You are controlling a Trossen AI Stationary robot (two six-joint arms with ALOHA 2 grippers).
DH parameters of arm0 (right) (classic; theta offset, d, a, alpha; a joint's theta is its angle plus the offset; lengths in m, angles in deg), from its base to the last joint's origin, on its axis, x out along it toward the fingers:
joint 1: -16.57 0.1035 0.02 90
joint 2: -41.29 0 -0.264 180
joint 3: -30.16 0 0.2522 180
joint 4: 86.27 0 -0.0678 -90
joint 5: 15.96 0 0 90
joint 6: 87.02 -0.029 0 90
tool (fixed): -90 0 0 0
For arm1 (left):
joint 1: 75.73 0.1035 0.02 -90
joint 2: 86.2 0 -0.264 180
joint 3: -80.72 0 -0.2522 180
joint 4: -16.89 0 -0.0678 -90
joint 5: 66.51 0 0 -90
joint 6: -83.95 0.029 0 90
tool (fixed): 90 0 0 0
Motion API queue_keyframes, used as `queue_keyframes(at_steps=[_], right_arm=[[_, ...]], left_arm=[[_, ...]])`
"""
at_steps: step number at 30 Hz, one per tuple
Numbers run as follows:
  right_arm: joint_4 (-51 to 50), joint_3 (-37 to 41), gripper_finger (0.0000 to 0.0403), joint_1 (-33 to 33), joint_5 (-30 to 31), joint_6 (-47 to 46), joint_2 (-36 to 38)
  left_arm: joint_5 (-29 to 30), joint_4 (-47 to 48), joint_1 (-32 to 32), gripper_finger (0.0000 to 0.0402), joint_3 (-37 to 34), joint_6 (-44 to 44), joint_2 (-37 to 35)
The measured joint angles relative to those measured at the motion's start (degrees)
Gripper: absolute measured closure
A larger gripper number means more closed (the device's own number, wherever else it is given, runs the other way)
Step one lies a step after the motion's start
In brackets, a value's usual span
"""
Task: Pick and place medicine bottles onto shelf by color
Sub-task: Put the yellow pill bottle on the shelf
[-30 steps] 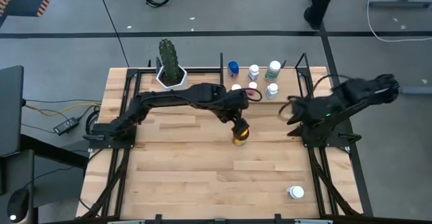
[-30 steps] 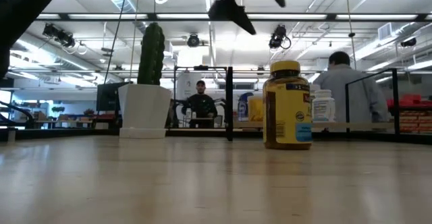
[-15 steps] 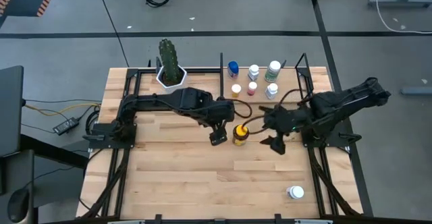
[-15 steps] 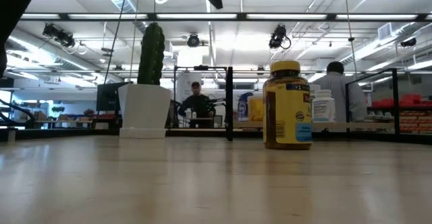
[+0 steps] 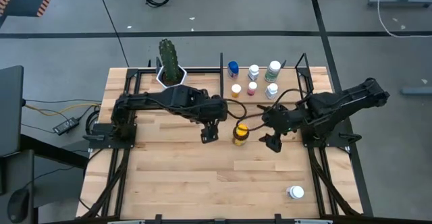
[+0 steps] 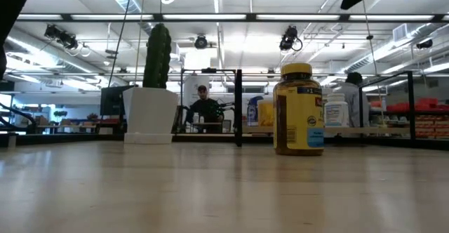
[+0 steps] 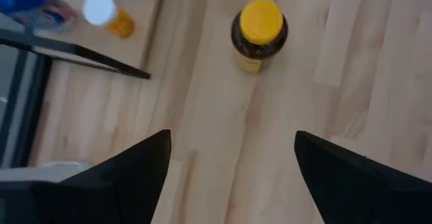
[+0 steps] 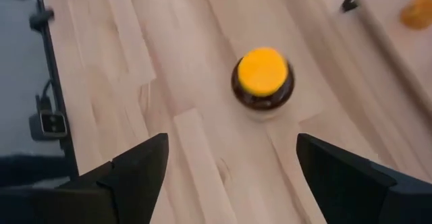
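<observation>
Medicine bottles: you have one amber bottle (image 5: 239,133) with a yellow cap standing upright on the slatted table (image 5: 175,177), near its middle, touched by nothing.

Cactus pot (image 5: 170,74): white, at the table's far edge, left of the shelf.

Left arm: it reaches from the table's left side across toward the middle. You see the left gripper (image 5: 208,133) hanging above the table just left of the amber bottle, pointing down, fingers spread wide and empty; in its wrist view the bottle stands beyond the gap between the two dark fingers (image 7: 128,177).

Shelf (image 5: 260,99): at the far edge between black posts, carrying a blue bottle (image 5: 233,68), an orange bottle (image 5: 235,89), a pink bottle (image 5: 252,88), a green bottle (image 5: 273,69) and two white bottles (image 5: 254,71).

Right arm: stretched in from the right. The right gripper (image 5: 271,140) hovers just right of the amber bottle, fingers released, wide apart, holding nothing.

Stray white bottle (image 5: 295,193): standing near the table's front right corner, well apart from both grippers.
</observation>
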Motion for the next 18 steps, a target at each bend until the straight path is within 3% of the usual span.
queue_keyframes(at_steps=[15,18], right_arm=[[2.46,0.0,0.007,0.0,4.32,-1.44,7.5],[2.25,0.0,0.007,0.0,5.79,-4.54,9.02]], left_arm=[[1.39,-12.49,-1.0,0.011,-0.1,7.86,-2.42],[1.46,-18.14,-1.36,0.0119,-4.32,8.34,-3.44]])
